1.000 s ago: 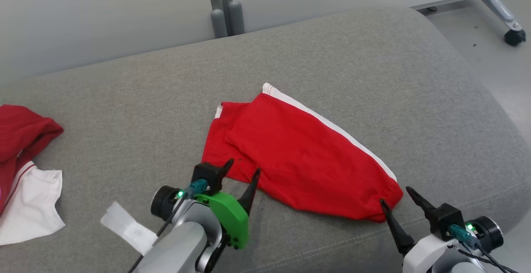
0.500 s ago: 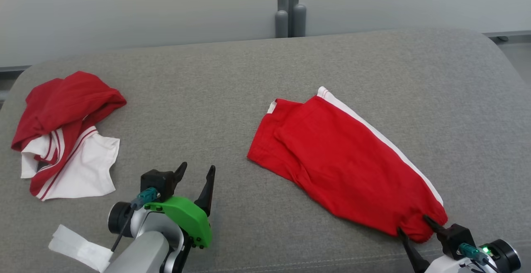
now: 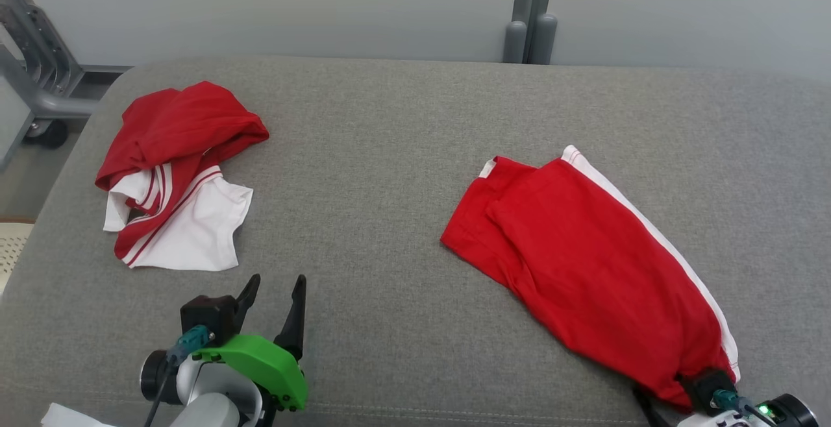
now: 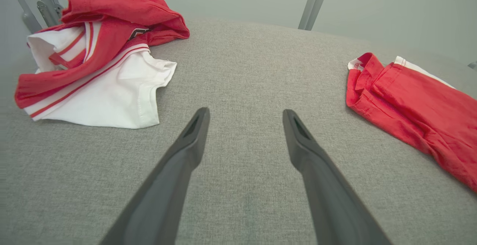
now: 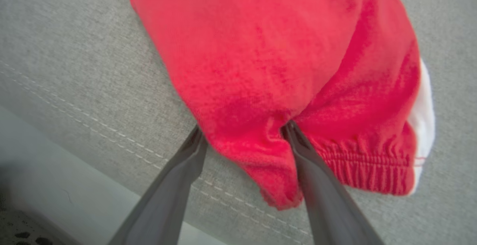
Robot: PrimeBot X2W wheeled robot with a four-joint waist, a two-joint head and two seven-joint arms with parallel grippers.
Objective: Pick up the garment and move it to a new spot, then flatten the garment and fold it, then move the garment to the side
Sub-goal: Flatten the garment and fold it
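The red garment point(image 3: 584, 271) lies on the grey cushion point(image 3: 389, 154), well to the right of the crumpled red-and-white shirt point(image 3: 175, 174). The right pincer point(image 5: 243, 127) is spread, straddling a bunch of the garment's elastic edge. The left pincer point(image 3: 277, 279) is spread and empty, near the shirt.

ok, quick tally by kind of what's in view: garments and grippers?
Garments: 2 (red garment with white side stripe, crumpled red-and-white garment)
Grippers: 2 (left gripper, right gripper)
Total: 4
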